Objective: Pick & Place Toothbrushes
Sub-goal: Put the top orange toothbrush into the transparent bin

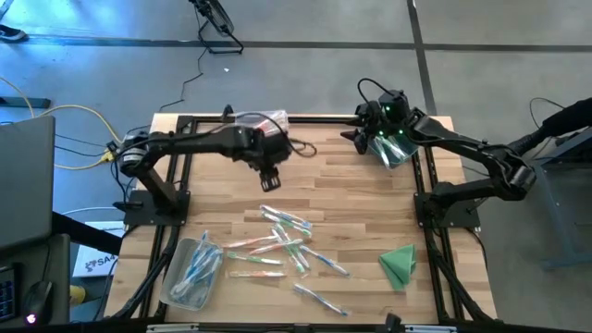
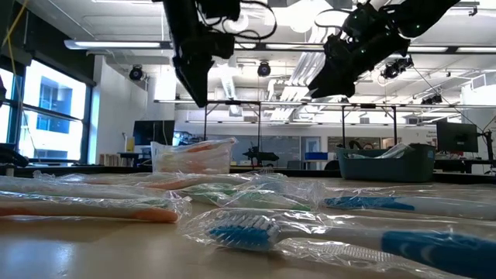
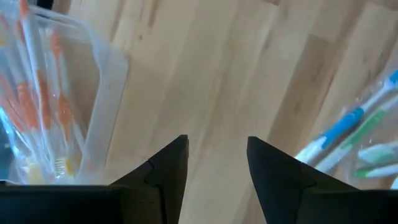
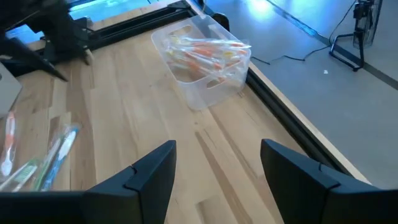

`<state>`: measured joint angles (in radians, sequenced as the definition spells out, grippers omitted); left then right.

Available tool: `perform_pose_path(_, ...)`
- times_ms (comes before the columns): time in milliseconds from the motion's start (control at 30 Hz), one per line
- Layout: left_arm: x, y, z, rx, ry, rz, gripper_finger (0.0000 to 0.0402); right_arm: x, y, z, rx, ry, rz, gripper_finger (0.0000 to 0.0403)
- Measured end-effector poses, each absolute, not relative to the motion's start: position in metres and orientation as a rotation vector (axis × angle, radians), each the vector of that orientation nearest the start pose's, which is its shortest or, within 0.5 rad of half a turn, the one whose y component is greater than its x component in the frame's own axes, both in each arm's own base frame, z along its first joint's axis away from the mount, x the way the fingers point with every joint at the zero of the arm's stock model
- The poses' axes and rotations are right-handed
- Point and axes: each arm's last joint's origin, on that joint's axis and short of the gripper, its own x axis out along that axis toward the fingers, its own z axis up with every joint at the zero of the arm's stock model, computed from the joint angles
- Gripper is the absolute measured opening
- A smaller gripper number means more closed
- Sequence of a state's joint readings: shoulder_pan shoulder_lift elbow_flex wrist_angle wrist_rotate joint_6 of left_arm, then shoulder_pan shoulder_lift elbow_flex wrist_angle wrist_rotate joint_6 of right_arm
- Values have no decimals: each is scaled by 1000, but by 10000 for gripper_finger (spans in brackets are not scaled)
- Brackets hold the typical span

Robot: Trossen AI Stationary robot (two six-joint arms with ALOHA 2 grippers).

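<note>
A: Overhead, wooden table [image 1: 361, 190]; toothbrushes [image 1: 282, 242] scattered centre-front, near a clear bin [image 1: 190, 273] holding blue ones.

B: Right wrist view adds a bin of orange toothbrushes [image 4: 202, 59] at the back edge, unclear from above.

A: Left gripper [image 1: 269, 178] hangs above bare wood, released, empty.

B: Right gripper [image 1: 356, 136] at back right, fingers apart, empty. Green cloth [image 1: 400, 264] front right.

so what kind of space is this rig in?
Looks like a robotics lab or open workshop, not a home. Behind the wooden table the low view shows monitors on benches, exposed ceiling ducting with strip lights, and the high view shows bare concrete floor with loose cables.
</note>
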<state>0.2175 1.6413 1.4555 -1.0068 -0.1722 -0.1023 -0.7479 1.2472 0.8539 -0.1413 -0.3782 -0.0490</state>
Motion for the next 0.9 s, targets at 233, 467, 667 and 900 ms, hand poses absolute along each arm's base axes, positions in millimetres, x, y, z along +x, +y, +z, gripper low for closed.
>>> perform_pose_path(233, 317, 38, 289, -37, 1253, 359, 159, 207, -168, 267, 236, 464, -316, 226)
perform_pose_path(467, 311, -1, 287, -14, 1334, 243, 159, 212, -162, 267, 234, 467, -280, 226)
perform_pose_path(667, 310, -28, 287, 46, 1331, 167, 159, 216, -157, 267, 225, 470, -261, 226)
perform_pose_path(900, 308, -45, 287, 80, 1327, 121, 159, 217, -154, 266, 230, 485, -248, 226)
